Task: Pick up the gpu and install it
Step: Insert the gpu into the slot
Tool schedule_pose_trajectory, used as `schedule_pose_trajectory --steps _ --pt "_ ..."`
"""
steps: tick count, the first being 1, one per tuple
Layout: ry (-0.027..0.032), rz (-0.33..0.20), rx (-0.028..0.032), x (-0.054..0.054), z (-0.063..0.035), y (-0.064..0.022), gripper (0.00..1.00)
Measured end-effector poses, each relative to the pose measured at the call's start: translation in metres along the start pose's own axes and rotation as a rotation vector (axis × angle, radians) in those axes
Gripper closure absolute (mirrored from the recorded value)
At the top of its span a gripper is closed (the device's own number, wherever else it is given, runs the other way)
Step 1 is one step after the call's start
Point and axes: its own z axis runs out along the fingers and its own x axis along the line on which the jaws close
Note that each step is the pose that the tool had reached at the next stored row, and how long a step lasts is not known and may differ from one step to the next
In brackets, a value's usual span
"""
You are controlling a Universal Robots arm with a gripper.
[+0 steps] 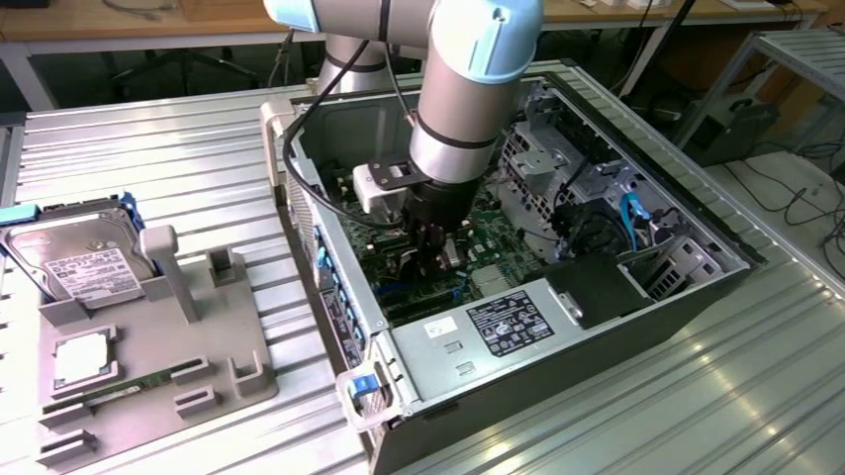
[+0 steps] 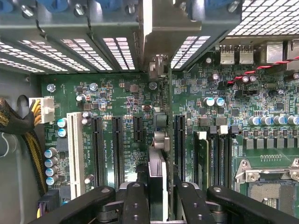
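Note:
The gpu (image 2: 157,170) is clamped between my gripper's (image 2: 159,203) black fingers (image 2: 135,200), and I see it edge-on. Its pale metal bracket (image 2: 161,32) stands against the case's rear slot openings. The card hangs over the green motherboard (image 2: 126,100), between a short black slot (image 2: 138,128) and a long black slot (image 2: 180,144). Whether its edge touches a slot I cannot tell. In the exterior view my gripper (image 1: 436,255) reaches down inside the open computer case (image 1: 687,213), with the gpu (image 1: 449,259) just above the board.
A white slot (image 2: 74,151), two more long black slots (image 2: 97,149) and a memory stick (image 2: 202,158) flank the card. A power supply (image 1: 509,322) and drive cage (image 1: 548,158) crowd the case. At the exterior view's left, a grey holder (image 1: 172,336) carries a hard drive (image 1: 79,262).

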Motion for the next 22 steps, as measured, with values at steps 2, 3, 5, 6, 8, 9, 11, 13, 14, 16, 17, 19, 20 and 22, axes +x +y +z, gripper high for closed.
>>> schedule_pose_trajectory --steps 2,3,5,6,8,9,11,13,14,16,17,19,20,22 --pt "-0.0003 0.0 0.0 0.0 0.0011 0.0001 0.72" --pt "0.0 0.0 -0.0003 0.0 0.0026 0.0007 0.72" --pt "0.0001 0.0 -0.001 0.001 0.0048 0.0011 0.72" --pt "-0.0003 0.0 -0.0007 0.001 0.0051 0.001 0.72" --pt "-0.0016 0.0 0.0 0.001 0.0057 0.0011 0.72" --pt "-0.0016 0.0 0.0 0.001 0.0057 0.0011 0.72" --pt "-0.0017 0.0 0.0 0.001 0.0057 0.0011 0.72" --pt "-0.0017 0.0 -0.0001 0.001 0.0057 0.0011 0.72" --pt "-0.0064 0.001 0.0006 0.0 0.0071 0.0012 0.72" --pt "-0.0035 0.0 0.0008 0.0 0.0065 0.0012 0.71" --pt "-0.0011 0.0 -0.0003 0.001 0.0055 0.0011 0.65" --pt "-0.0011 0.0 0.0003 0.001 0.0045 0.0011 0.65" --pt "-0.0021 0.0 0.0021 0.001 0.0026 0.0011 0.65" --pt "-0.0018 0.0 0.005 0.0 -0.007 0.0014 0.65"
